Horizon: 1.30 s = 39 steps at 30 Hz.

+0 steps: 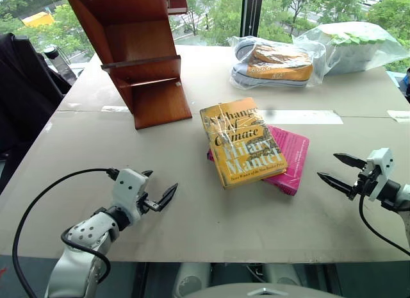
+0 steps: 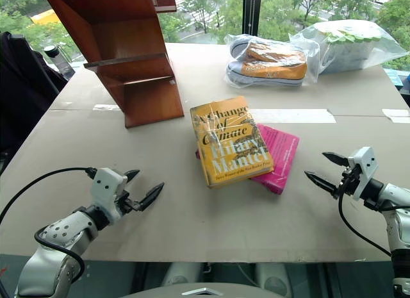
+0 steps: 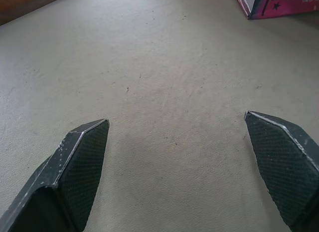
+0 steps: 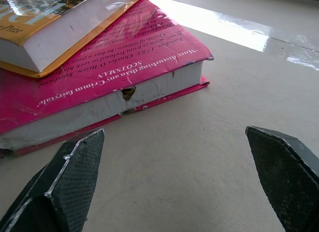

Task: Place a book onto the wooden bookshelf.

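Two stacked books (image 1: 256,150), one wooden bookshelf (image 1: 138,54), two plastic-wrapped bundles (image 1: 275,64), one table (image 1: 192,215).

From my feed, the yellow book (image 1: 242,143) reads "A Change of Climate" and "Hilary Mantel" in big white letters. The pink book (image 4: 99,77) underneath shows "SCOTSMAN" in its back-cover blurbs; the rest is too small for me.
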Tool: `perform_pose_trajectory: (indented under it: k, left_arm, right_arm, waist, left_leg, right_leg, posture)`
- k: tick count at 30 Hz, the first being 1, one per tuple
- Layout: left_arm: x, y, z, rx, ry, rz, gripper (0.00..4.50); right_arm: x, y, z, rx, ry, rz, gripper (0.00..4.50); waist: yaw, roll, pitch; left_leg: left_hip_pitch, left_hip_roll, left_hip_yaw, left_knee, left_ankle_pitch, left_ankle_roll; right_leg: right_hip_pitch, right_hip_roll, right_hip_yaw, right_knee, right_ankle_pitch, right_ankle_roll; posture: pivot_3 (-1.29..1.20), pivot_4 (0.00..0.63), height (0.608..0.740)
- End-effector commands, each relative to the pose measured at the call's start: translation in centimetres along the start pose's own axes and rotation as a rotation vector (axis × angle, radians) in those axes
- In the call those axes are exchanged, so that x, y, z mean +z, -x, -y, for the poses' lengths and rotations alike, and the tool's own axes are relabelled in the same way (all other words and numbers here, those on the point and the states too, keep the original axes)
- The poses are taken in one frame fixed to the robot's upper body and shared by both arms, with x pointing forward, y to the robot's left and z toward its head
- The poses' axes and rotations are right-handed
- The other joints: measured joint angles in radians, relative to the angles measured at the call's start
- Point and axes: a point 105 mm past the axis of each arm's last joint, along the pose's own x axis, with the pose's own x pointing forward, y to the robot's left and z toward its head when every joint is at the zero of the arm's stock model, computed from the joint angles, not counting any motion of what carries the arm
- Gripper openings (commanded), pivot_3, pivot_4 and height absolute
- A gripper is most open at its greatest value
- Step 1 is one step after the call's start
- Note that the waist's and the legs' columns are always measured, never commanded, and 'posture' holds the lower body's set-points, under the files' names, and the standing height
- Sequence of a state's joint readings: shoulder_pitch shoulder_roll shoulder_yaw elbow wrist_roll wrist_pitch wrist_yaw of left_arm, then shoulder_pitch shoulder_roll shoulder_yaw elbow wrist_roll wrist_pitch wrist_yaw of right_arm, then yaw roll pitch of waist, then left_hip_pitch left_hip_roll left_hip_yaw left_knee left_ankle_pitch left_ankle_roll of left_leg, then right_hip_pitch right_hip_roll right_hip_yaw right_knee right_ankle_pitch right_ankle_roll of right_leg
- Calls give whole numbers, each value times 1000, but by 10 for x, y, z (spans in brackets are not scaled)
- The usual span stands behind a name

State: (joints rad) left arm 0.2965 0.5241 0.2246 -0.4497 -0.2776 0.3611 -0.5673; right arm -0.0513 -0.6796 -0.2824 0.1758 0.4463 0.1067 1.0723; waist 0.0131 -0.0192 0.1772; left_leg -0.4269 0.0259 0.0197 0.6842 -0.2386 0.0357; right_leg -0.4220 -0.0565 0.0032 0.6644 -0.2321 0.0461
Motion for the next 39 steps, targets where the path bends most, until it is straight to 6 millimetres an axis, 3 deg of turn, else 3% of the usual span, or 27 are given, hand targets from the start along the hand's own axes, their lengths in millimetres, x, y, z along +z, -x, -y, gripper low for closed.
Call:
perform_pose_trajectory:
  k: [1, 18, 23, 27, 31, 39]
  left_arm:
    - [8, -1, 5, -19, -6, 44, 4482]
    - [6, -3, 3, -50, 37, 67, 4482]
    - [31, -7, 1, -65, 206, 158, 4482]
    - [59, -20, 36, -275, 444, 177, 4482]
    - [72, -33, 61, -421, 615, 125, 4482]
    - [75, -56, 79, -542, 930, -1, 4482]
  right_arm:
    - [4, 3, 2, 0, 36, 0, 4500]
    - [9, 5, 0, 8, 53, 18, 4500]
    - [24, 6, -5, 37, 76, 51, 4500]
    - [43, 7, -18, 110, 57, 104, 4500]
    - [56, 10, -32, 173, 74, 116, 4500]
    - [86, 17, -62, 222, 120, 136, 4500]
  waist:
    - [0, 0, 0]
    - [0, 0, 0]
    - [0, 0, 0]
    - [2, 0, 0]
    - [1, 0, 0]
    - [1, 0, 0]
  left_leg:
    - [0, 0, 0, 0, 0, 0]
    - [0, 0, 0, 0, 0, 0]
    - [0, 0, 0, 0, 0, 0]
    - [0, 0, -2, 2, 0, 0]
    - [1, 0, -3, 3, 0, 0]
    - [5, 1, -3, 2, 0, 0]
  right_leg:
    - [0, 0, 0, 0, 0, 0]
    - [0, 0, 0, 0, 0, 0]
    - [0, 0, 0, 0, 0, 0]
    - [1, 0, -2, 1, 0, 0]
    - [4, 0, -2, 1, 1, 1]
    - [7, 2, -2, 2, 0, 1]
  posture:
    - [0, 150, 693]
    - [0, 150, 693]
    - [0, 150, 693]
    - [0, 150, 693]
    - [0, 150, 693]
    - [0, 150, 693]
